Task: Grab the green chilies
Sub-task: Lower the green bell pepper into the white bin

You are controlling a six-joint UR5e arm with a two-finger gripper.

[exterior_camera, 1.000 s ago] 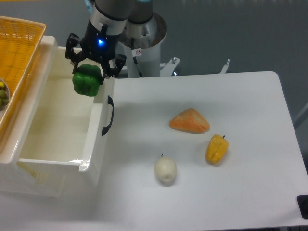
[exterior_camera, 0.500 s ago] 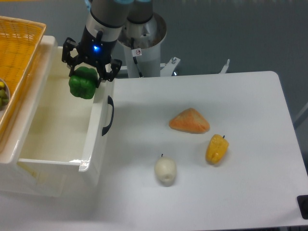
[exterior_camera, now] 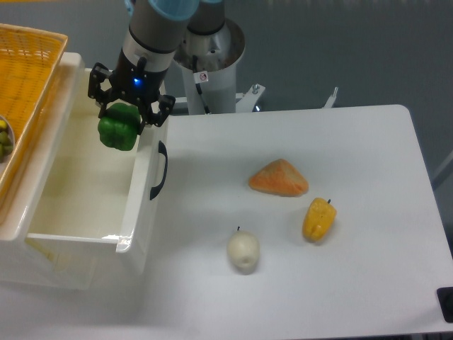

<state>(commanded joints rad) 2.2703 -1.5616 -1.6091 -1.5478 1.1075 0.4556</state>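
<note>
The green chilies (exterior_camera: 118, 127), a glossy dark-green lobed pepper, hang in the air over the back of the white bin (exterior_camera: 78, 234). My gripper (exterior_camera: 126, 106) is shut on the pepper from above, its black fingers (exterior_camera: 101, 86) clasping both sides. The pepper is just left of the bin's right wall and clear of the bin floor.
A yellow pepper (exterior_camera: 318, 219), an orange wedge (exterior_camera: 279, 178) and a pale round fruit (exterior_camera: 243, 251) lie on the white table (exterior_camera: 368, 156). A yellow wicker basket (exterior_camera: 21, 78) with small olive-green fruits (exterior_camera: 4, 138) sits at far left. The bin has a black handle (exterior_camera: 160, 170).
The gripper has carried the green pepper a little to the left, staying over the bin's interior. The items on the table have not moved.
</note>
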